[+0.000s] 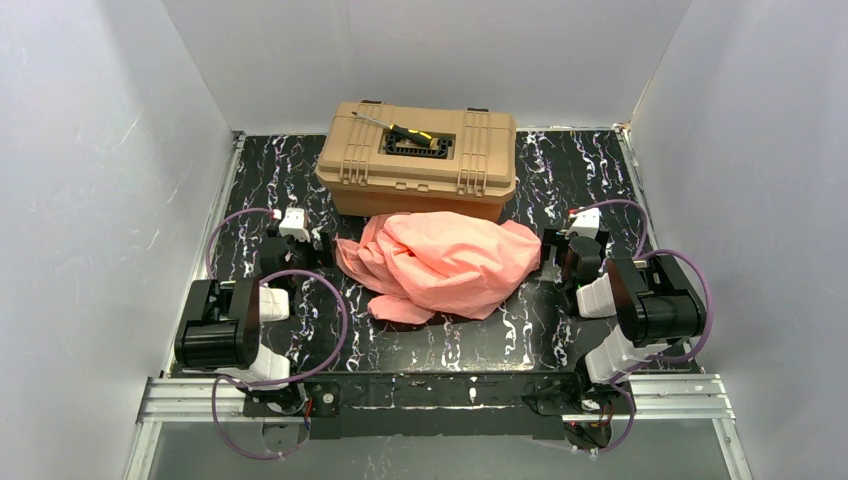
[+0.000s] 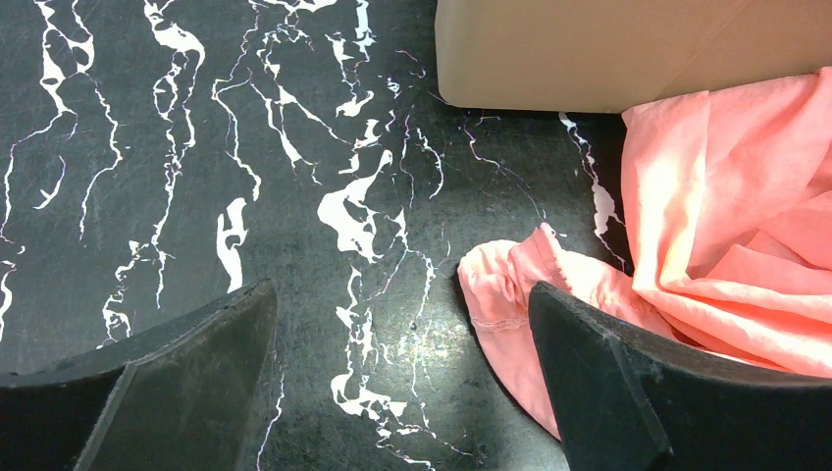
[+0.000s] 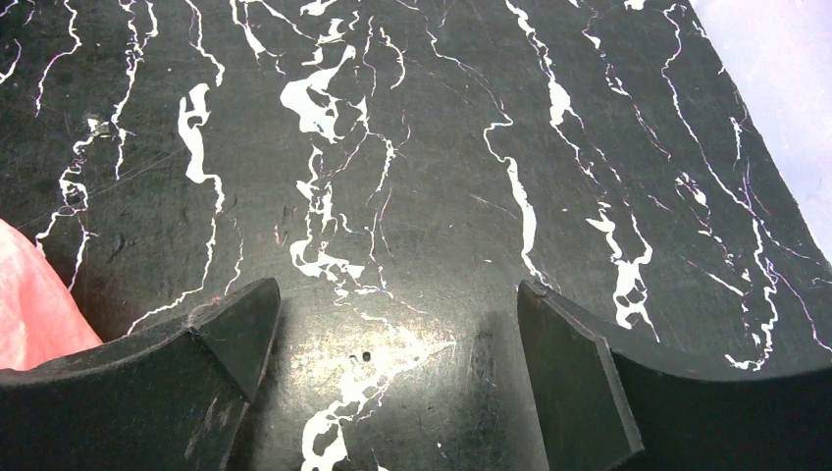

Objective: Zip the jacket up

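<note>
The salmon-pink jacket [image 1: 440, 262] lies crumpled in a heap on the black marbled table, just in front of the tan toolbox [image 1: 418, 157]. Its zipper is hidden in the folds. My left gripper [image 1: 298, 228] is open and empty, low over the table at the jacket's left edge. In the left wrist view [image 2: 402, 294] a sleeve end of the jacket [image 2: 510, 285] lies beside my right finger [image 2: 628, 383]. My right gripper [image 1: 578, 228] is open and empty at the jacket's right edge. In the right wrist view [image 3: 397, 294] only a scrap of jacket [image 3: 29, 314] shows at far left.
The toolbox has a screwdriver [image 1: 395, 128] lying on its lid. White walls enclose the table [image 1: 450, 345] on the left, back and right. The toolbox side [image 2: 608, 49] stands close behind the left gripper's view.
</note>
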`<action>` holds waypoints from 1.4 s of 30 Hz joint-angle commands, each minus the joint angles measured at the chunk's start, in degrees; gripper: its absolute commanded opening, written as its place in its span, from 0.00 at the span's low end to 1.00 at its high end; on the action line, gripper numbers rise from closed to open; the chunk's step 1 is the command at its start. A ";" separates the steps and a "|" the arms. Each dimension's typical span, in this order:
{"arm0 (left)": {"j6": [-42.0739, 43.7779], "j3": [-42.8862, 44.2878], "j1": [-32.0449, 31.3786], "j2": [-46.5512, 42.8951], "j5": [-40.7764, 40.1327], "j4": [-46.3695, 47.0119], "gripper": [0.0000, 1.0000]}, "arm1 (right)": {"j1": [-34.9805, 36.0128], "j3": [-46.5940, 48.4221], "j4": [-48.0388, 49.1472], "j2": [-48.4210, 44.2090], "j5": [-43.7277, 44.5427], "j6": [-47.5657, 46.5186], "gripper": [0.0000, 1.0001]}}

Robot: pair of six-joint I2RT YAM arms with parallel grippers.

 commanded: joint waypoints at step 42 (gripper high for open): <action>0.52 44.93 1.39 -25.00 18.28 -90.16 0.99 | 63.71 44.82 -90.09 -13.70 33.73 32.59 1.00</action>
